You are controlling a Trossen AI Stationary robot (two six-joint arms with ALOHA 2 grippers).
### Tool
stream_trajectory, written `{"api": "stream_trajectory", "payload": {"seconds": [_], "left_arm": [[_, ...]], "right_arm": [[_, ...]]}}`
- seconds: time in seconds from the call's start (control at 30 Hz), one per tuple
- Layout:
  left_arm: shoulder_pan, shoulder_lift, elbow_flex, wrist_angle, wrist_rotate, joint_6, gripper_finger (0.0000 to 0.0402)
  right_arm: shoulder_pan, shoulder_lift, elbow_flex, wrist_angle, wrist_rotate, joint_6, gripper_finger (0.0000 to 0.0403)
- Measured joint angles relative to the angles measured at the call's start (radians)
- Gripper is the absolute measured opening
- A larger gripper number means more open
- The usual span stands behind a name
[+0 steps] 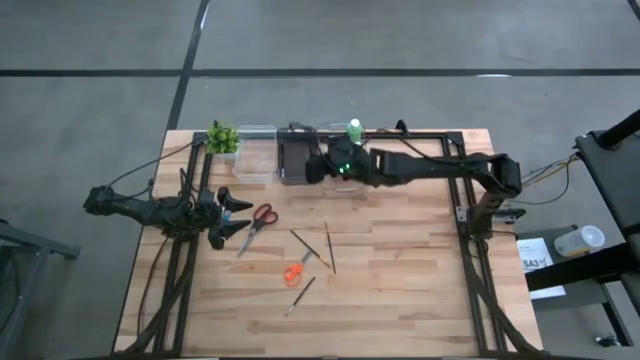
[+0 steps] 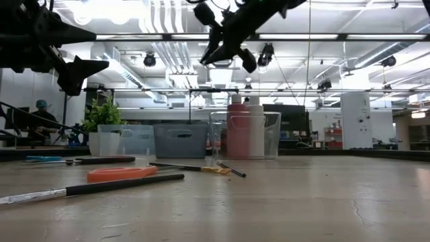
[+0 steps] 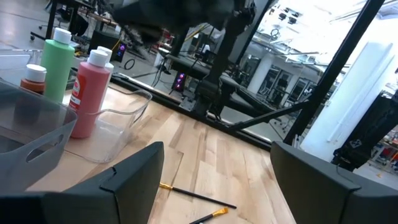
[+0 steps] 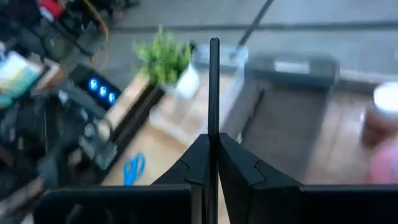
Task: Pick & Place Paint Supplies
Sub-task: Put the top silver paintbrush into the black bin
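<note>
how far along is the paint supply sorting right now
Partly done. The green bottle and red bottle already stand in the clear bin. In hand: the right gripper, above the dark bin, is shut on a thin brush. Left on the table: the scissors, the orange tool and several brushes. The left gripper waits open beside the scissors.

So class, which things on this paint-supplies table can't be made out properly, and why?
- Dark bin, high view: the right arm covers its right edge.
- Brush in the right gripper, right wrist view: its lower end is hidden between the shut jaws.
- Scissors, left wrist view: not shown.
- Blue tool, right wrist view: too blurred to name.
</note>
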Motion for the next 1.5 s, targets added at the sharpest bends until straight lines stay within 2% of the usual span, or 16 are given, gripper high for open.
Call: {"api": "stream_trajectory", "payload": {"seconds": [0.27, 0.57, 0.87, 1.1, 1.5], "left_arm": [[0.000, 0.006, 0.000, 0.000, 0.000, 0.000, 0.0303], [0.000, 0.021, 0.000, 0.000, 0.002, 0.000, 0.0303], [0.000, 0.034, 0.000, 0.001, -0.001, 0.001, 0.0303], [0.000, 0.057, 0.000, 0.000, -0.006, 0.002, 0.0303], [0.001, 0.085, 0.000, 0.002, -0.027, 0.000, 0.0303]], "right_arm": [[-0.073, 0.156, 0.181, -0.030, -0.053, -0.063, 0.0022], [-0.090, 0.400, 0.524, -0.352, -0.028, -0.063, 0.0022], [-0.112, 0.595, 0.794, -0.538, -0.030, -0.074, 0.0022], [-0.139, 0.644, 0.844, -0.567, -0.082, -0.061, 0.0022], [-0.154, 0.648, 0.773, -0.558, -0.145, -0.028, 0.0022]]}}
